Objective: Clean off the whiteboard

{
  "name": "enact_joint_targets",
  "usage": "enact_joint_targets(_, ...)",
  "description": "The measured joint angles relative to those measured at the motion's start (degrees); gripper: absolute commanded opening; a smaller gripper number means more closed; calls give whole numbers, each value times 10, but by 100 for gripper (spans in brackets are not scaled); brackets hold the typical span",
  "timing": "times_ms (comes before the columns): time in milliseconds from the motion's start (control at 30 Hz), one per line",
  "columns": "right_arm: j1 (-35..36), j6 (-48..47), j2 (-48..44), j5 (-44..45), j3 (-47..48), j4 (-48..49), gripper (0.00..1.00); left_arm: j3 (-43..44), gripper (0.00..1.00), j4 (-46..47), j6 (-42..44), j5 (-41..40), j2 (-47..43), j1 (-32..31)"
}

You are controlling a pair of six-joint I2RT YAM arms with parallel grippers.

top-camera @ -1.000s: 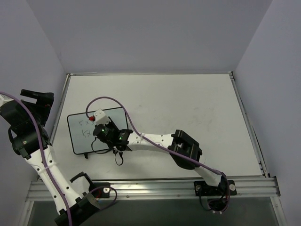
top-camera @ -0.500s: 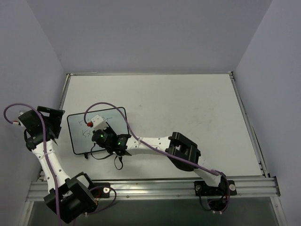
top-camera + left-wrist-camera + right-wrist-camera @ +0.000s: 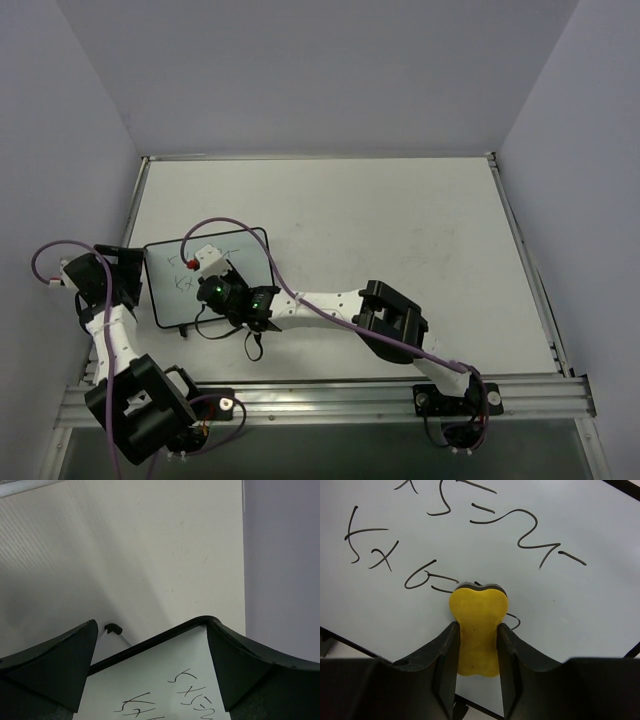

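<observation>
The whiteboard (image 3: 165, 290) lies flat at the table's left, with black handwriting on it. My right gripper (image 3: 477, 647) is shut on a yellow eraser block (image 3: 477, 615) and presses its dark pad onto the board (image 3: 570, 595), on top of the lower line of writing. In the top view that gripper (image 3: 212, 283) sits over the board's middle and hides the eraser. My left gripper (image 3: 150, 670) is open and empty, its fingers (image 3: 55, 665) either side of one rounded board corner (image 3: 165, 680). In the top view it (image 3: 122, 272) is at the board's left edge.
A small black foot (image 3: 113, 628) sticks out from the board's edge. The left wall (image 3: 70, 160) stands close behind my left arm. The right arm's purple cable (image 3: 262, 250) loops over the board's right side. The metal rail (image 3: 330, 395) runs along the near edge.
My left arm has swung down and in from the left wall to the board's left edge. My right gripper has stayed almost in place over the board with the eraser.
</observation>
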Motion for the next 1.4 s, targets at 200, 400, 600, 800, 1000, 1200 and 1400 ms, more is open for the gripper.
enact_joint_targets(200, -2, 3, -2, -7, -2, 0, 2, -17, 98, 64, -17, -1, 2, 0)
enact_joint_targets(400, -3, 4, -3, -9, -2, -2, 2, -7, 96, 80, -24, -7, 3, 0)
enact_joint_targets(600, -3, 4, -3, -10, -2, -2, 2, 89, 100, 12, -12, -21, 48, -2)
enact_joint_targets(800, -3, 4, -3, -10, -1, -2, 2, 181, 90, -80, 26, -24, 120, -25)
enact_joint_targets(1000, -3, 4, -3, -10, -1, -2, 2, 244, 84, -176, 83, -24, 171, -34)
enact_joint_targets(1200, -3, 9, -3, -10, -2, -2, 2, 319, 82, -273, 149, -32, 219, -34)
enact_joint_targets(1400, -4, 13, -3, -10, -2, -1, 2, 336, 82, -325, 177, -37, 222, -34)
